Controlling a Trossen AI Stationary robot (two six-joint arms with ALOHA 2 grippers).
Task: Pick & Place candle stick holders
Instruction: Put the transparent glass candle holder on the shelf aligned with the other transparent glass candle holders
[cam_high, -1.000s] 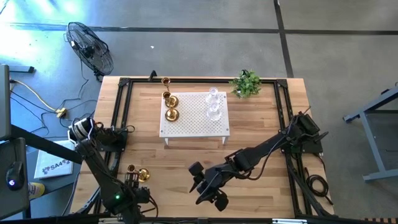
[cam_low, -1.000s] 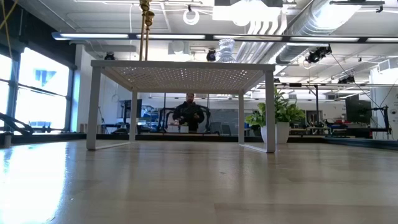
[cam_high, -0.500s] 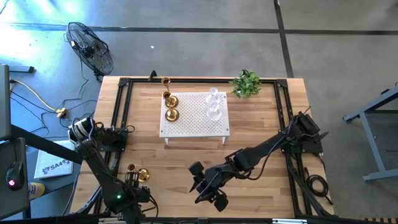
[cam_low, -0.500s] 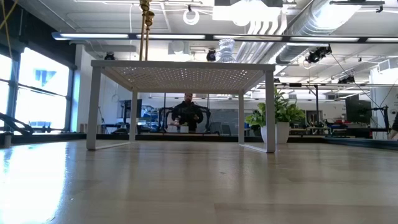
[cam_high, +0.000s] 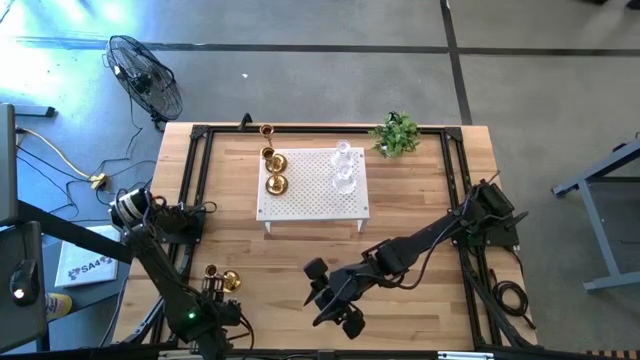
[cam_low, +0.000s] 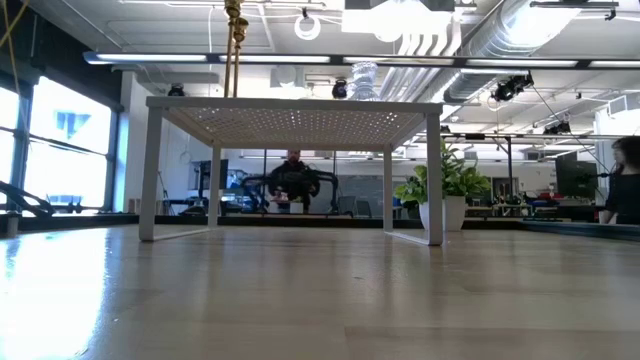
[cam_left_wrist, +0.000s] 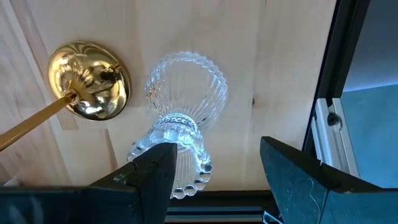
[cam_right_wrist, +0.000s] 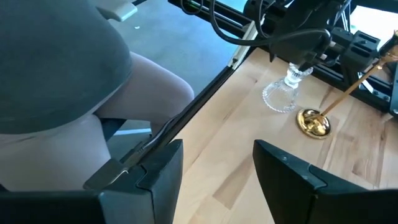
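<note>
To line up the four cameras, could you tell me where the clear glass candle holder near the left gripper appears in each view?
High view: not discernible, hidden at the left gripper.
Low view: not in it.
Left wrist view: clear glass holder centre, between the fingers.
Right wrist view: upper right.
Shared landmark: the gold holder beside it, also in the high view.

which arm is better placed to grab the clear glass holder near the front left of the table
Left. The left gripper hangs directly over the clear glass holder, fingers open either side of it. The right gripper is off to the side, empty.
</note>
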